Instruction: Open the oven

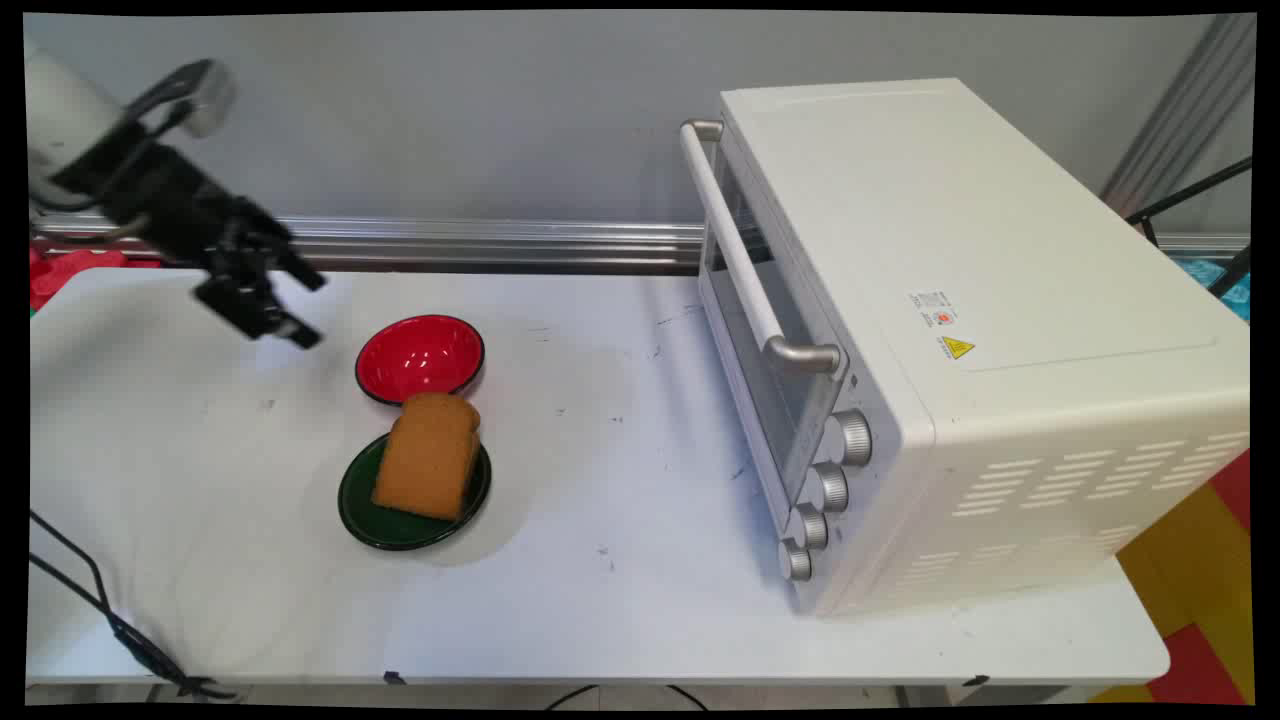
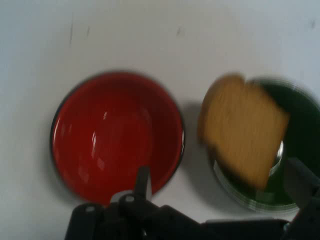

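While my claw hangs in the air left of the red bowl, its fingers are spread and grip nothing. The bread lies on the green plate, just beside the bowl, which is bare inside. The oven stands well apart to the right, door closed. As I judge it, nothing is in hand yet.
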{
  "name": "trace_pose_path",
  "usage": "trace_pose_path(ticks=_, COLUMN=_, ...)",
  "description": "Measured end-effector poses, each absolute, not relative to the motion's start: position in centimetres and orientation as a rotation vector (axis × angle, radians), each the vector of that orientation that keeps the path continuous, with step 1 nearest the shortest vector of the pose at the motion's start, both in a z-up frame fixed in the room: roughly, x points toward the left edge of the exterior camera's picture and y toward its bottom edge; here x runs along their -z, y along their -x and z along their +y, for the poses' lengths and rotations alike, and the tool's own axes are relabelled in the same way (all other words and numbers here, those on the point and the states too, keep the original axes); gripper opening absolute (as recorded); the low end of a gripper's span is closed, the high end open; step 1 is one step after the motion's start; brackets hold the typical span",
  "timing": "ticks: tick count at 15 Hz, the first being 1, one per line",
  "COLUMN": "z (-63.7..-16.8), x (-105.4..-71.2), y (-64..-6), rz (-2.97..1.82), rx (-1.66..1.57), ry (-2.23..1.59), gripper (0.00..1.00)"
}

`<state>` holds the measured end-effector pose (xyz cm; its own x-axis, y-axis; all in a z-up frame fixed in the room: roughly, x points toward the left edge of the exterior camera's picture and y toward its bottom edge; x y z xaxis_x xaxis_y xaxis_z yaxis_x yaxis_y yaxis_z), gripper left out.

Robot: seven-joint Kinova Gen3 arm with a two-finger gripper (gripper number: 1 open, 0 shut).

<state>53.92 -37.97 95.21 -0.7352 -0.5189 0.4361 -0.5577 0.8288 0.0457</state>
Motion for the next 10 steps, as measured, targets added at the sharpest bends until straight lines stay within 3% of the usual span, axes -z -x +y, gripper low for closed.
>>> trace_pose_path(ticks=10, z=-43.6, x=-101.2, y=-36.1, rz=-2.506, rx=-0.305, ry=-0.795, gripper=1.0)
